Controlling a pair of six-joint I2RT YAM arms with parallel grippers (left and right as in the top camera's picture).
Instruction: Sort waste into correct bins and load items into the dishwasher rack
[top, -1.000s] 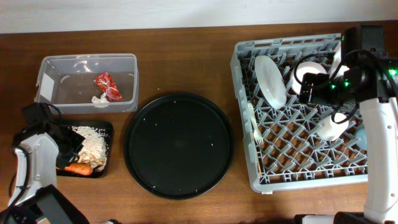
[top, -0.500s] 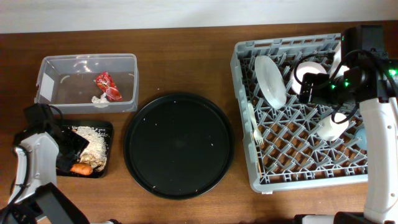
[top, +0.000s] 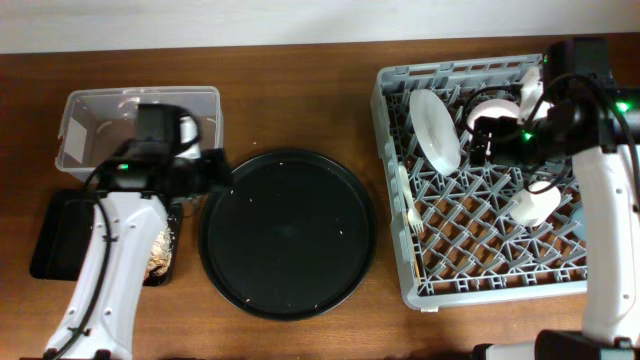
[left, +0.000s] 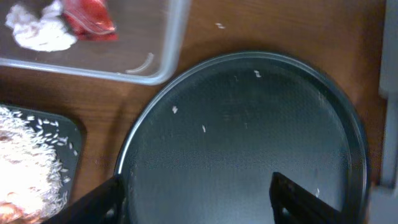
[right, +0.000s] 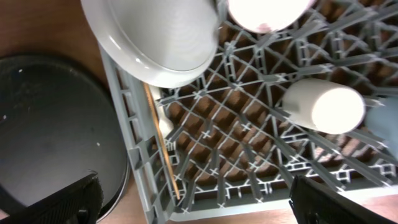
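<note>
Overhead: left gripper (top: 207, 172) sits over the gap between the clear plastic tub (top: 70, 108) and the round black tray (top: 290, 235). Its arm crosses the tub's corner and the shallow black tray (top: 55, 235). Pale rice-like scraps (top: 160, 252) show at that tray's end, just beside the arm. Right gripper (top: 482, 136) hangs over the grey dishwasher rack (top: 455, 70), between the white bowl and the white cup. White cup (top: 533, 206) is nearer the rack's middle. White plastic fork (top: 412, 212) lies by the rack wall nearest the round tray. Can't read either claw's gap from up here.

Left wrist: fingers (left: 93, 202) spread wide at the bottom corners, nothing between them. Round tray is underneath, with a few pale crumbs on it. Red wrapper (left: 90, 15) is in the tub, touching a white crumpled scrap (left: 37, 34). Rice-like scraps are heaped in the shallow tray.

Right wrist: fingers (right: 56, 199) spread wide, nothing held, above the rack. Plate and bowl at the top, cup tilted on the pegs, light-blue cup (right: 382, 121) just beside it at the frame edge. Wooden chopstick (right: 163, 146) lies along the rack wall nearest the round tray, fork next to it.
</note>
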